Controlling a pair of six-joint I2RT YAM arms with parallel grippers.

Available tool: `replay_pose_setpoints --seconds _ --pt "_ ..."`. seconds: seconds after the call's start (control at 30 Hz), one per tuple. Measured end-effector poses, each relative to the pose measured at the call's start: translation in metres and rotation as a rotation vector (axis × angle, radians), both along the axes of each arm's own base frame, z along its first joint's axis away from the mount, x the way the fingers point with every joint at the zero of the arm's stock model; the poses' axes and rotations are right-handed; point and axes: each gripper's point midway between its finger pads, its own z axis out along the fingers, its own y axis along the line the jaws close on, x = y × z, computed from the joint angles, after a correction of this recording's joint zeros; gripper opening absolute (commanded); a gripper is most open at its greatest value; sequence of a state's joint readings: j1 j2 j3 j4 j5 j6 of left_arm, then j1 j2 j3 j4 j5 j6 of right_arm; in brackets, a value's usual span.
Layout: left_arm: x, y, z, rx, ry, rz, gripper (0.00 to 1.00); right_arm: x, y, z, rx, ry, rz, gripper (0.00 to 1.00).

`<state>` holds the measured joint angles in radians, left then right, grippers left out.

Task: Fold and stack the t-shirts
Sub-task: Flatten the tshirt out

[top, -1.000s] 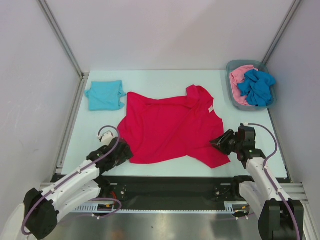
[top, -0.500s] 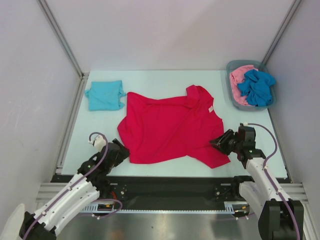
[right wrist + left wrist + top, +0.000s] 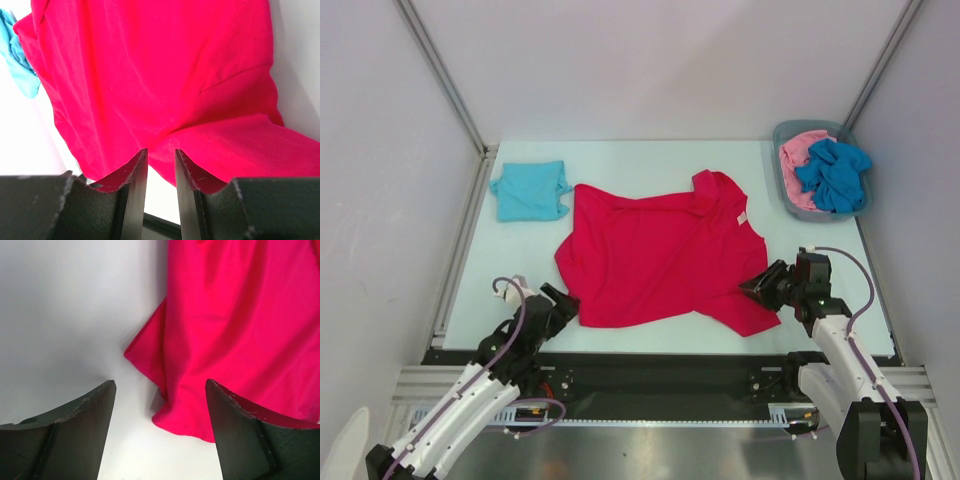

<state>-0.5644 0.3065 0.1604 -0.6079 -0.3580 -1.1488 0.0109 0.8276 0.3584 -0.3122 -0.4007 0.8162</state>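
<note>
Four t-shirts (red one (image 3: pixel 655 255), teal one (image 3: pixel 530 190), pink one (image 3: pixel 798 158), blue one (image 3: pixel 834 176)), one bin (image 3: pixel 807 124)

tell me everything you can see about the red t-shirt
The red t-shirt is bright red, soft plain cloth with short sleeves. It lies spread out but wrinkled on the pale table, its neck opening toward the far right with a small white label near it. Diagonal folds cross the cloth. The right tool hovers part open over its near right edge, where creases gather. The open left tool sits at its near left corner, not gripping it.
</note>
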Motion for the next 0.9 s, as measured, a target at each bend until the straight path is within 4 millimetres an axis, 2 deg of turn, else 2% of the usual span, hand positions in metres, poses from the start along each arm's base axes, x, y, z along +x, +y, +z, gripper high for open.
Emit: replay_pose_setpoints --seconds 0.1,0.23,0.33,0.43,0.67,0.9 --pt "0.004 -0.003 0.013 -0.056 -0.06 0.015 0.73 -0.002 0.0 0.0 -0.005 0.007 0.005 0.33" --pt "0.009 -0.006 0.041 -0.165 -0.178 0.038 0.7 -0.002 0.0 0.0 -0.007 0.01 0.007 0.33" --pt "0.008 -0.006 0.046 -0.201 -0.194 0.051 0.68 -0.002 0.0 0.0 -0.006 0.013 0.007 0.33" --pt "0.005 -0.005 0.041 -0.196 -0.167 0.059 0.7 -0.002 0.0 0.002 -0.006 0.013 0.006 0.33" --pt "-0.01 0.004 -0.004 -0.045 0.052 0.064 0.72 -0.001 0.0 0.008 -0.006 0.002 0.006 0.33" --pt "-0.004 0.0 -0.006 0.011 0.11 0.055 0.72 -0.001 0.0 0.008 -0.004 0.005 0.007 0.33"
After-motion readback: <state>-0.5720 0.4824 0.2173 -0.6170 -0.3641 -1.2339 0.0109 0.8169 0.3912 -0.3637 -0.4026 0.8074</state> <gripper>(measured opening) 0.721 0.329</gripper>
